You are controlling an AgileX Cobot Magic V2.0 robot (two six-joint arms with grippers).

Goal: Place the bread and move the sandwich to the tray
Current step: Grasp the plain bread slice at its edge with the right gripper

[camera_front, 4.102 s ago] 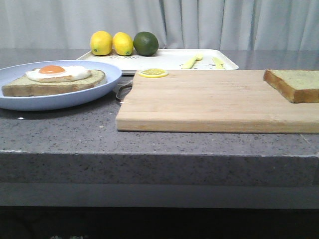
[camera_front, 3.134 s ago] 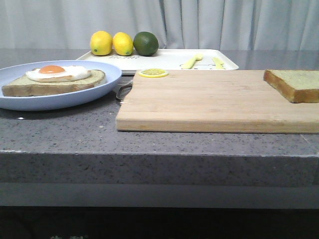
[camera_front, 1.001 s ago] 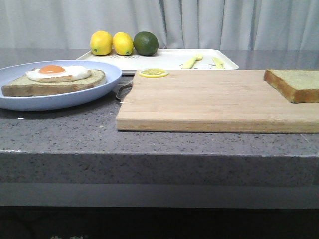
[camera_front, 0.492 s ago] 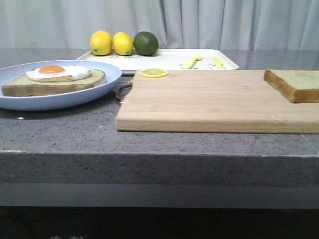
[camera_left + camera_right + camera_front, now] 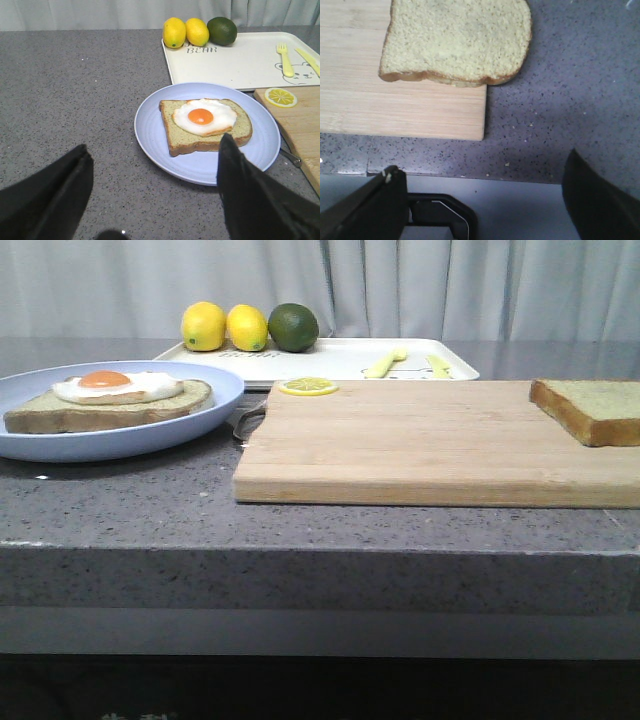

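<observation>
nothing has been picked up yet, so the task looks to be at its very start: the first step, taking the bread, is not begun. the wooden cutting board [image 5: 440,440] lies on the grey table [image 5: 300,530] and serves as the landmark here.

the bread [image 5: 455,40] is a thick square slice with a brown crust and a pale greenish-tan face. it lies flat on the board's far right end, one edge hanging over the board's side. the right gripper [image 5: 485,200] hovers above the table just off that end, spread wide and holding nothing.

the sandwich [image 5: 205,125], a crusted slice topped with a white fried egg and orange yolk, sits on a round light-blue plate [image 5: 150,130] just left of the board. the left gripper [image 5: 155,195] is open wide and empty, near the plate.

the white tray [image 5: 330,358] lies just behind the board.

the next move probably calls for the right gripper to go to the bread and close on its crust edges.
</observation>
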